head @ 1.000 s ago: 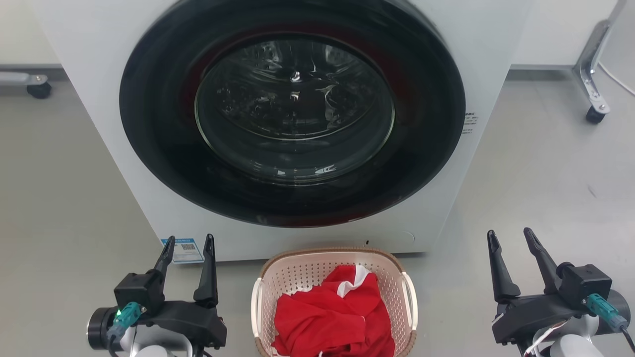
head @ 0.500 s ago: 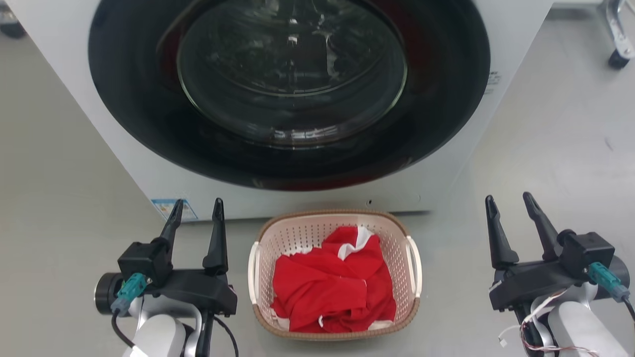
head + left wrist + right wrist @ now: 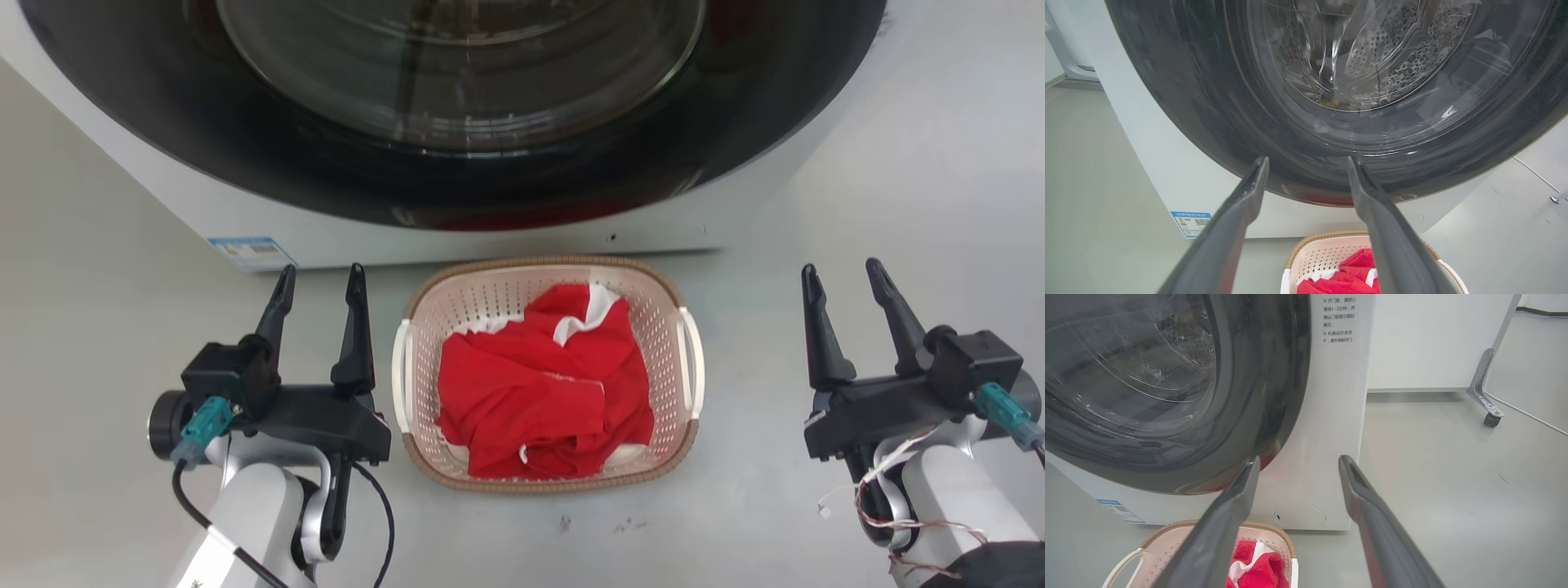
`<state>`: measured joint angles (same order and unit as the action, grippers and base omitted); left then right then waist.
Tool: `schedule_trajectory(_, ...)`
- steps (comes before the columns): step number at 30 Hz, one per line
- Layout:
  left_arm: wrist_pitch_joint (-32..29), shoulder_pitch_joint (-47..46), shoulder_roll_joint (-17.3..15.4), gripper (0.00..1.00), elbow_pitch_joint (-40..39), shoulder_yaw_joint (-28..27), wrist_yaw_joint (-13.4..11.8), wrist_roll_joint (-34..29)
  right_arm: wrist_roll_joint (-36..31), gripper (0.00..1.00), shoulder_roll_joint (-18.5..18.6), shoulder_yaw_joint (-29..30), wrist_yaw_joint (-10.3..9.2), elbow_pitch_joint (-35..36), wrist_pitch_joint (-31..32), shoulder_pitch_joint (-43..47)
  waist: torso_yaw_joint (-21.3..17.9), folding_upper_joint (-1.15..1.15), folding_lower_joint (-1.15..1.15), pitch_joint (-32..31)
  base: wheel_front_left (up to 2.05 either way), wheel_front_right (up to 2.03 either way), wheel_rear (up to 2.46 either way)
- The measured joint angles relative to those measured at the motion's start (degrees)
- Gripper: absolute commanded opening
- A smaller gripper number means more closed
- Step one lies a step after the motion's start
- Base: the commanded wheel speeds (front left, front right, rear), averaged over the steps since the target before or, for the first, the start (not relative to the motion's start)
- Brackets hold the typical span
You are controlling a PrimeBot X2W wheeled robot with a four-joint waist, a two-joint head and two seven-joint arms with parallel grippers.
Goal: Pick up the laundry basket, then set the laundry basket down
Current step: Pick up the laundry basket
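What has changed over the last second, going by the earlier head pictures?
The head camera has tipped down and nearer, so the whole scene has slid up the picture. The laundry basket has not moved: it sits on the floor before the washing machine with the red garment inside. The left claw and right claw stay open and empty on either side of it. Nothing was taken hold of.

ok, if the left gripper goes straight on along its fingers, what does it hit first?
Most likely the washer door, at its dark lower ring; the left gripper, open, frames it in its wrist view. The laundry basket lies below that line. Gap unclear.
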<state>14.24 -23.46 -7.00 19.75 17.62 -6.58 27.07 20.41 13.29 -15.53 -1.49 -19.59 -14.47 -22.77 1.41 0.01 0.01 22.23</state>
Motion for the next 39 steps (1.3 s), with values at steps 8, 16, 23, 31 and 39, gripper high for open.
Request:
schedule_trajectory(8, 0.0, -4.2, 0.0, 1.0, 0.0, -0.2, 0.0, -0.3, -0.5, 1.0, -0.7, -0.4, 0.49, -0.6, -0.1, -5.4, -0.4, 0.0, -0.01, 8.4, 0.0, 0.0, 0.0)
schedule_trajectory(16, -0.2, -8.7, 0.0, 1.0, 0.5, -0.4, 0.1, -0.4, -1.3, 1.0, -1.0, -0.8, 1.11, -1.4, -0.1, -10.2, -0.9, 0.0, 0.0, 15.2, 0.0, 0.0, 0.0)
schedule_trajectory(23, -1.3, -13.3, 0.0, 1.0, 3.6, -0.7, 0.8, -0.4, -1.4, 1.0, -1.7, -1.6, 2.22, -4.4, 0.0, -15.5, -1.2, 0.01, -0.01, 20.8, 0.0, 0.0, 0.0)
schedule_trajectory(31, -2.7, -17.7, 0.3, 1.0, 8.9, -0.7, 2.1, 0.0, -1.8, 1.0, -2.5, -2.8, 3.55, -10.4, 0.3, -20.4, -1.6, 0.01, 0.0, 24.8, 0.0, 0.0, 0.0)
schedule_trajectory(39, -3.9, -19.5, 1.4, 1.0, 16.0, -0.7, 3.6, 1.2, -2.3, 1.0, -3.7, -4.7, 4.87, -17.4, 1.1, -22.7, -1.8, 0.0, -0.01, 26.3, 0.0, 0.0, 0.0)
